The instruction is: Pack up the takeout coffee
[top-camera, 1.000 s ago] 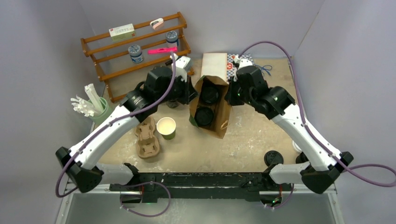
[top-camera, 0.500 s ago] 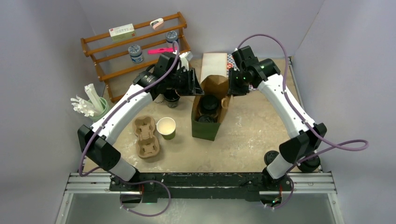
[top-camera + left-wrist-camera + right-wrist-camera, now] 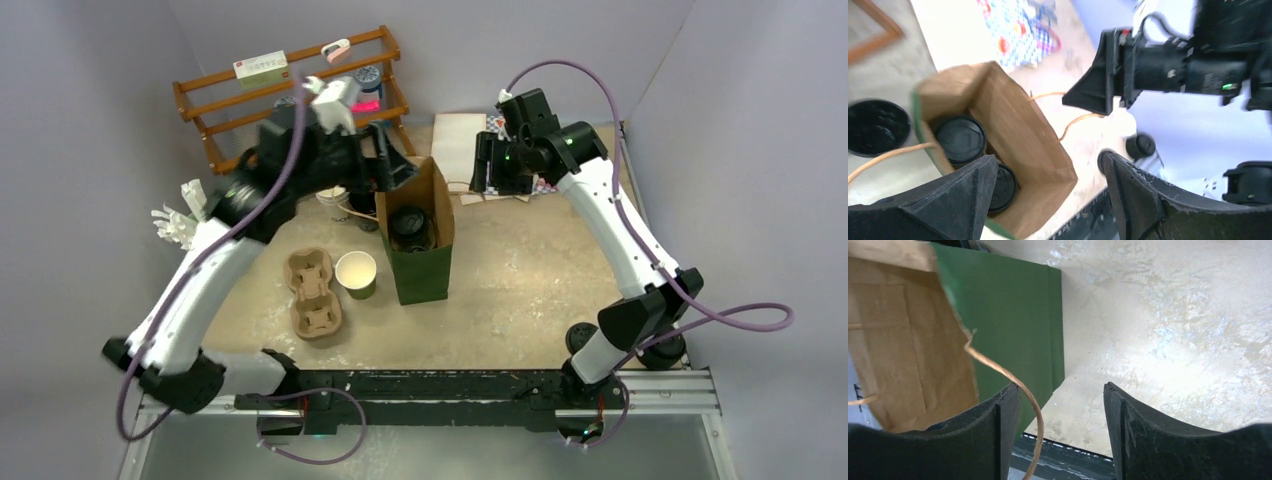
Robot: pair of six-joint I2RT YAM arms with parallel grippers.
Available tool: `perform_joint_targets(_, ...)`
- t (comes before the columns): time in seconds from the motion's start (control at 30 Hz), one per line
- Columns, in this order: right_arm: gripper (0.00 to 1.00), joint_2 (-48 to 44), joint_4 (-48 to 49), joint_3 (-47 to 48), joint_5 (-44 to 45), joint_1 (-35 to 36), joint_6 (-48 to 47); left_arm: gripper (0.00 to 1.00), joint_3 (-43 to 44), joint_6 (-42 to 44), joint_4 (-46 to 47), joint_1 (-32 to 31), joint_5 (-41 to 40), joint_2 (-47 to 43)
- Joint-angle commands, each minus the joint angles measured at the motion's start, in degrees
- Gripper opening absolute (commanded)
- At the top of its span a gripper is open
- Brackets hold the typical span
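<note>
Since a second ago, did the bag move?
Yes. The bag has shifted left, closer to the lidless cup, and now stands upright instead of leaning.

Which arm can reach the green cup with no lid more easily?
Left, probably. The lidless green cup stands left of the bag, on the side of the left arm. The right fingers are right of the bag, which blocks them.
</note>
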Motion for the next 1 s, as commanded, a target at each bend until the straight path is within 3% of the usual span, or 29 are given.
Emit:
perform_joint_targets(0.0,0.63,-5.53,3.72,-0.42,0.71,0.09,-0.52,0.82,0.43,2.99,0.09,0.46,-15.01,-13.02)
perform_joint_targets(0.07,0.63,-6.97,5.71,-2.06,0.0,0.09,-0.6,0.83,-1.58,2.31,-1.41,0.52,-18.05,-15.56)
perform_joint_targets(0.2,0.71,-5.75,6.7,-1.47,-4.4,0.11,-1.05,0.78,-4.43,0.72,-0.61,0.49,-11.74,-15.32)
perform_joint_targets(0.3,0.75,-3.42,4.94,2.26,-4.98,0.08,-1.55,0.77,-3.91,0.48,-0.46,0.51,-13.14,-15.61)
perform_joint_targets(0.43,0.76,-4.02,4.62,3.82,-3.12,0.09,-1.56,0.73,-0.43,0.05,-7.41,0.49,-32.44,-17.01)
perform_joint_targets(0.53,0.75,-6.7,6.23,2.12,-1.74,0.09,-0.82,0.53,1.66,0.23,-15.64,0.53,-49.39,-15.06)
perform_joint_targets(0.67,0.73,-10.02,6.23,0.86,-0.51,0.09,0.13,0.51,2.12,2.12,-21.31,2.37,-61.8,-9.12)
perform_joint_targets(0.77,0.69,-11.83,3.9,0.93,-0.39,0.09,-0.88,0.53,-1.02,7.61,-15.55,10.33,-60.39,-6.7)
perform_joint_targets(0.9,0.67,-14.89,2.48,-2.02,-3.23,0.09,-3.43,0.53,-6.67,10.31,-8.41,28.38,-45.03,-3.6)
perform_joint_targets(0.97,0.67,-15.88,2.31,-3.01,-3.4,0.09,-5.11,0.54,-8.03,10.88,-6.85,32.68,-43.07,-2.13)
